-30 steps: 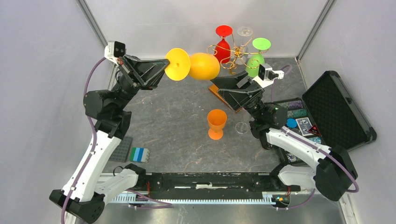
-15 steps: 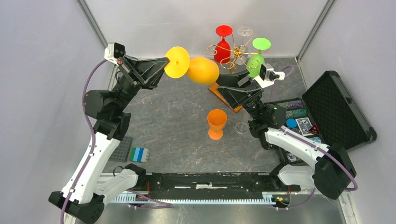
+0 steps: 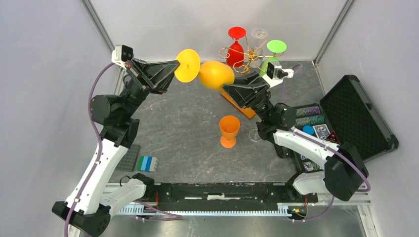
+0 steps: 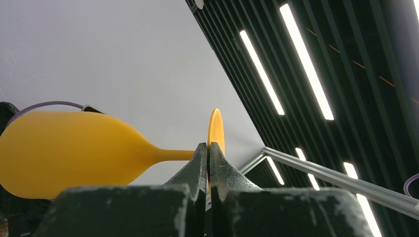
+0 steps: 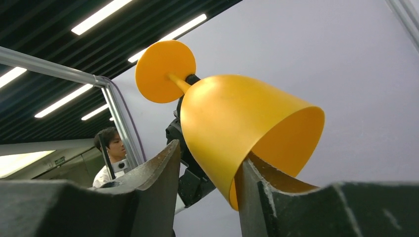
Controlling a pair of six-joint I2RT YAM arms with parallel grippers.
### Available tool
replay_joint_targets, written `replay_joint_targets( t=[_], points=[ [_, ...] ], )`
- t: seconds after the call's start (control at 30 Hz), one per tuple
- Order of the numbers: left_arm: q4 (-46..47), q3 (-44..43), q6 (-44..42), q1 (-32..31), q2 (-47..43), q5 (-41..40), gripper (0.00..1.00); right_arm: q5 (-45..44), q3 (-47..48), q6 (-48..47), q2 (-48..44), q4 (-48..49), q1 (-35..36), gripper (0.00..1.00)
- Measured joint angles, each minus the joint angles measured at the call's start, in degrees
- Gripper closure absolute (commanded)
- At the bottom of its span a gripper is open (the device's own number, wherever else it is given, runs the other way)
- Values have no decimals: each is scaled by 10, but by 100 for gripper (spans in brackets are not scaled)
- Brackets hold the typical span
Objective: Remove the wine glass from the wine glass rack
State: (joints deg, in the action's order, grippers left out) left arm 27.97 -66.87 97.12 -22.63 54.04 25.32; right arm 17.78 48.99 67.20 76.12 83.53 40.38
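A yellow wine glass (image 3: 216, 74) hangs level in the air, left of the gold wire wine glass rack (image 3: 249, 55). My left gripper (image 3: 176, 66) is shut on the edge of its round foot (image 4: 215, 129), with the stem and bowl (image 4: 59, 153) stretching left in the left wrist view. My right gripper (image 3: 225, 88) straddles the bowl's rim (image 5: 237, 118). One finger (image 5: 267, 182) is inside the bowl against its wall. The other finger (image 5: 158, 168) stands outside with a gap to the wall. The rack still carries a red glass (image 3: 236, 52), a green glass (image 3: 269, 64) and a clear one (image 3: 258, 33).
The rack's amber base (image 3: 245, 111) lies under my right arm. An orange cup (image 3: 229, 130) and a clear glass (image 3: 255, 134) stand mid-table. An open black case (image 3: 356, 113) with cards and chips is at the right. A grey plate (image 3: 130, 157) and a blue-green block (image 3: 147, 163) lie near left.
My right gripper has moved left onto the yellow bowl's rim and its jaws have narrowed around the wall. The left gripper keeps its hold on the foot, nearly still.
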Motion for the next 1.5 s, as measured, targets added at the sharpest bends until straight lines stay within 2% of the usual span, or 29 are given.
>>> replay_joint_targets(
  t=[0.13,0.2,0.27,0.37,0.47,0.57,0.73,0.9,1.1,1.27,1.5],
  points=[
    [12,9,7,0,0,-4,98,12,18,9,14,1,7,83],
    [12,13,8,4,-1,-19,98,19,25,18,12,5,9,92],
    [11,16,9,7,-1,-30,93,26,29,21,4,6,12,99],
    [9,19,9,7,-1,-34,76,34,31,19,-7,7,15,100],
    [7,21,4,6,-1,-30,47,36,31,11,-10,6,16,100],
    [4,23,-5,2,-5,-25,25,33,31,-10,-10,2,16,100],
    [-28,35,-72,0,-36,-27,7,28,31,-75,-33,-53,15,100],
    [-201,29,-281,2,-80,-76,2,-4,57,-219,-93,-266,35,100],
    [-420,-5,-540,2,-94,-208,0,-78,194,-382,-83,-571,90,100],
    [-539,-42,-682,3,-78,-297,0,-163,291,-484,-29,-783,158,100],
    [-610,-48,-782,3,-80,-395,0,-273,372,-580,66,-1015,259,100]
  ],
)
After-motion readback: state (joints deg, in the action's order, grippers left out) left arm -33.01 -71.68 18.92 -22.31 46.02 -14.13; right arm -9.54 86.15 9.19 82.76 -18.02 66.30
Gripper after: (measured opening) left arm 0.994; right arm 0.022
